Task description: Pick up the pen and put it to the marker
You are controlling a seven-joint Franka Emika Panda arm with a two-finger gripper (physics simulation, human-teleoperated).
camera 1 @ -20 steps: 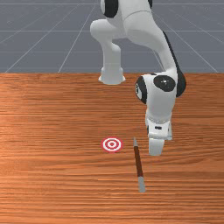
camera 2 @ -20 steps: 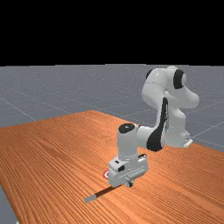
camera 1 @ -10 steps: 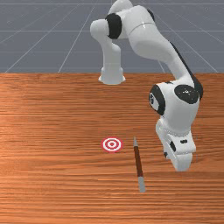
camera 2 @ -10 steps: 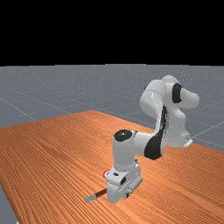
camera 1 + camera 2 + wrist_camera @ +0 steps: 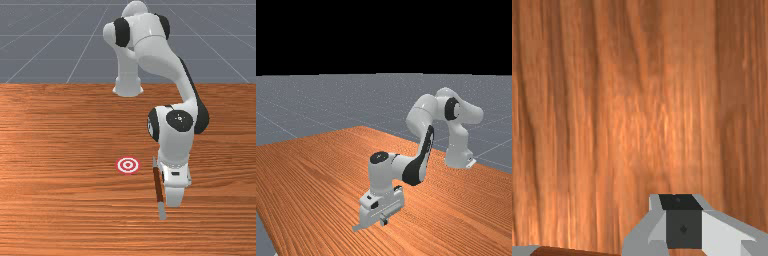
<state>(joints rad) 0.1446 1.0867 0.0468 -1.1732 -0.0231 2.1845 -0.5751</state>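
My gripper (image 5: 173, 196) is beside the pen (image 5: 158, 186), on the front view's right of it, with its hand low over the table. Red-brown with grey ends, the pen lies flat. In the far view the gripper (image 5: 384, 220) hides most of the pen, leaving a grey end (image 5: 358, 228) past the hand. The wrist view has the gripper (image 5: 682, 226) with a strip of the pen (image 5: 577, 251) near it. The round red-and-white marker (image 5: 128, 165) lies flat, on the front view's left of the pen.
The orange-brown wooden table (image 5: 60, 200) extends around the pen and marker. My arm stretches over it from its base at the table's far edge in the front view, passing above the surface on the front view's right of the marker.
After swinging out to the front view's right and turning, my hand has come back leftward and turned again, now close beside the pen. Pen and marker have not moved.
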